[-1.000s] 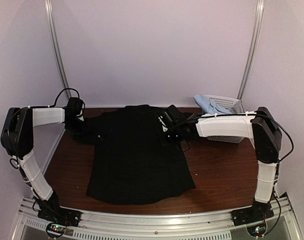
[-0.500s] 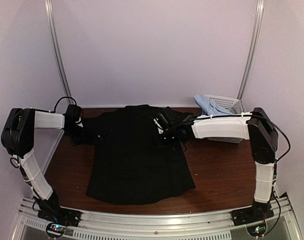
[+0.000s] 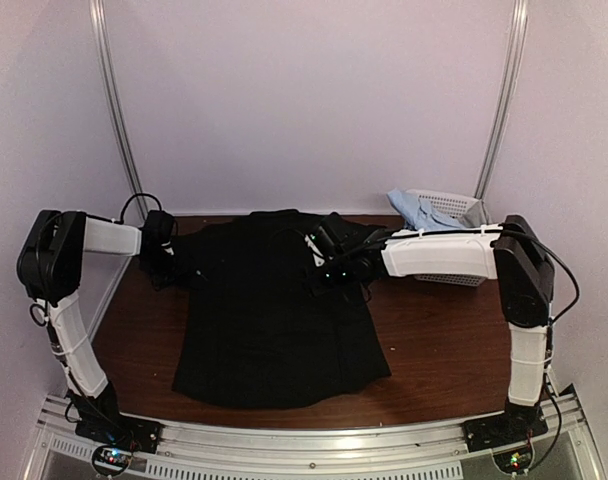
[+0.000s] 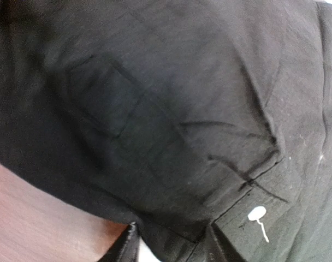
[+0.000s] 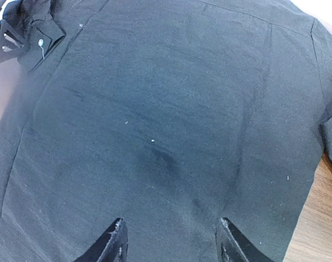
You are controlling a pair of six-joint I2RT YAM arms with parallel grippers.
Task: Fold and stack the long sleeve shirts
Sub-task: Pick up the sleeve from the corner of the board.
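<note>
Pale lilac walls on three sides, dark brown wooden table below, aluminium rail along the near edge with both arm bases on it. Black long sleeve shirt lies flat in the middle of the table, collar toward the far wall, hem toward the arms, body mostly smooth. White lattice basket sits at the far right corner, partly behind the right arm, with a pale blue shirt draped over its left rim. No patterned shirt in view. Left arm reaches in from the left, and the left gripper is down at the black shirt's left shoulder and sleeve area. In the left wrist view both fingertips show at the bottom edge against bunched black cloth, and a cuff with a small pale button and a loose thread lies just to their right. The fingertips stand apart with black cloth between them, but cannot tell whether this claw has cloth pinched. Right gripper is over the upper right part of the black shirt. Its two fingertips stand clearly apart above flat cloth, nothing between them, holding nothing.
</note>
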